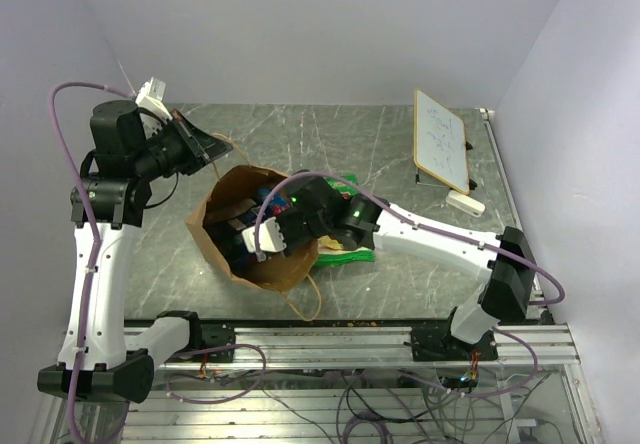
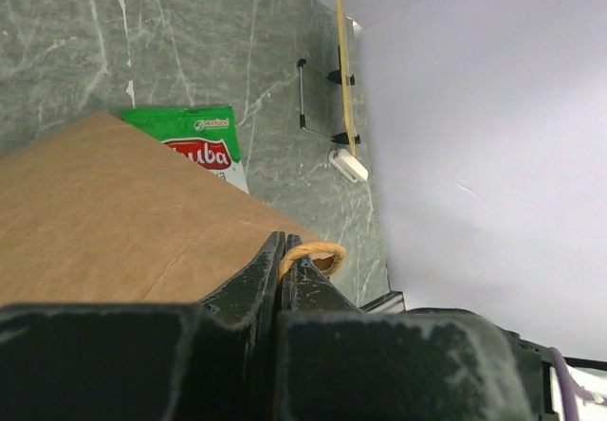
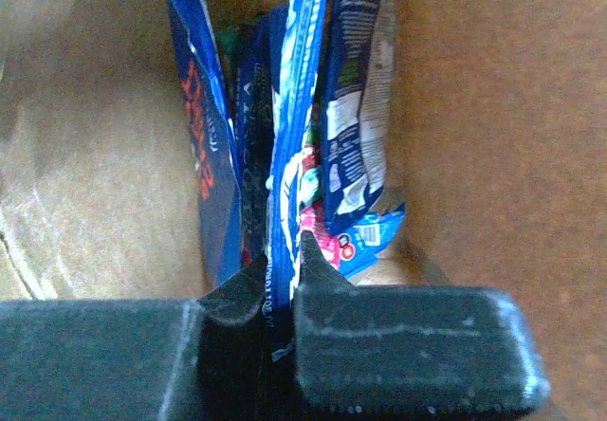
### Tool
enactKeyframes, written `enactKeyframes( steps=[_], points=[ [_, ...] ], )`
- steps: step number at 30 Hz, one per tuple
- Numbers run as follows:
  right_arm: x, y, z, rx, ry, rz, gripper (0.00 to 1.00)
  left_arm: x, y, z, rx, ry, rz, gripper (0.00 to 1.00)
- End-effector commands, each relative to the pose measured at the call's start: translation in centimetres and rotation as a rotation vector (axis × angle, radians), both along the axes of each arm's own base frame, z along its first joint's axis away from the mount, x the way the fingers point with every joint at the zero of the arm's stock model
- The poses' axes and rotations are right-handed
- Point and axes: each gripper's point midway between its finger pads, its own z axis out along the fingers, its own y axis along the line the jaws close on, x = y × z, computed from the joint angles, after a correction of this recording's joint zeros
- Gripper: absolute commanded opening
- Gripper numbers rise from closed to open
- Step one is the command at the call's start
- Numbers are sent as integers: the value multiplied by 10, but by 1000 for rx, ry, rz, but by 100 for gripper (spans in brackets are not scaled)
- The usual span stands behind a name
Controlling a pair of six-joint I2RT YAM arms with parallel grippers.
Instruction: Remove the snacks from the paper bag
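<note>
Right wrist view: inside the paper bag (image 3: 85, 155), the right gripper (image 3: 282, 255) pinches the edge of a blue-and-white snack packet (image 3: 292, 99) standing among other packets. The left gripper (image 2: 282, 255) is clamped on the bag's paper handle (image 2: 318, 248).

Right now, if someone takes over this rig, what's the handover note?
Left gripper: shut on the handle of the paper bag.
Right gripper: inside the bag, shut on the edge of a blue packet.
Done: a green packet lies on the table beside the bag.
Left: lift out the gripped blue packet, then the other packets standing in the bag.
</note>
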Motion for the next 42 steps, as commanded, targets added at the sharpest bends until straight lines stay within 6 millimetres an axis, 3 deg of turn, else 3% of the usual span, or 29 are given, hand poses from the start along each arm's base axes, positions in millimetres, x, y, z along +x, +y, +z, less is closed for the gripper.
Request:
enactKeyframes(
  steps=[1, 10, 18, 24, 29, 33, 36, 39, 42],
  points=[
    [3, 10, 61, 146, -27, -22, 0, 8, 4, 14, -8, -38, 32, 7],
    [11, 4, 150, 378, -72, -111, 0, 9, 5, 12, -34, -19, 55, 7],
    [9, -18, 226, 545, -121, -153, 0, 13, 21, -3, 49, 55, 133, 7],
    [19, -52, 289, 704, -222, -269, 0, 18, 24, -13, 63, 90, 148, 7],
    [54, -91, 327, 773, -325, -462, 0, 21, 24, -16, 66, 98, 150, 7],
    [90, -129, 339, 807, -393, -633, 0, 22, 24, -16, 71, 93, 149, 7],
    [119, -157, 331, 811, -408, -751, 0, 22, 25, -14, 76, 87, 149, 7],
    [145, -174, 302, 755, -391, -823, 0, 22, 25, -11, 84, 75, 148, 7],
    [164, -179, 258, 661, -349, -864, 0, 23, 26, -5, 92, 58, 144, 7]
  ],
)
